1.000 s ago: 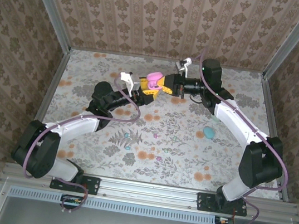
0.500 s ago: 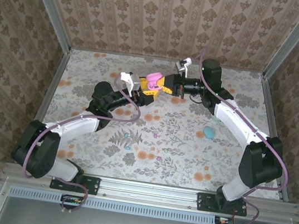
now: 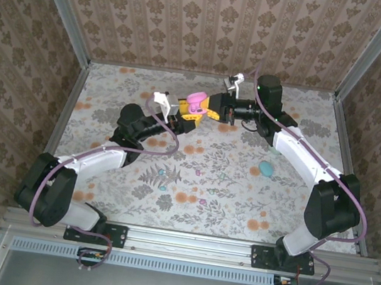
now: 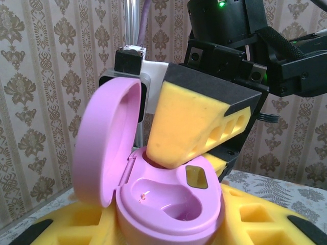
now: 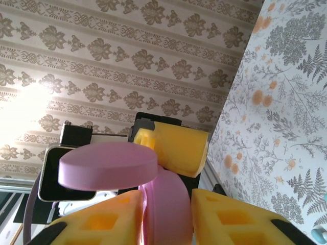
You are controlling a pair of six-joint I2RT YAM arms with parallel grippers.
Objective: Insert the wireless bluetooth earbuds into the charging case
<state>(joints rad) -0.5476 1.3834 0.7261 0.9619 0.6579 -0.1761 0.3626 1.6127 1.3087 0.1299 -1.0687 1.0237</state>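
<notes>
— Although tiny earbuds (image 3: 161, 172) lie loose on the mat's (image 3: 112, 88) middle, who has the pink charging case (image 4: 168, 204)?
— Left gripper (image 3: 190, 113) clamps it, lid (image 4: 104, 138) open, above the far edge. Right gripper's (image 3: 213, 109) fingers (image 4: 189, 127) straddle its rim; squeezing or not, I can't tell.

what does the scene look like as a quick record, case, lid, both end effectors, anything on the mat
case: pink charging case, far centre, between the two arms
lid: open, hinged upward
visible well: looks empty
left end effector: shut on the case's base
right end effector: one yellow fingertip at the case's open top, grip unclear
mat: floral; teal case lying right of centre
</notes>
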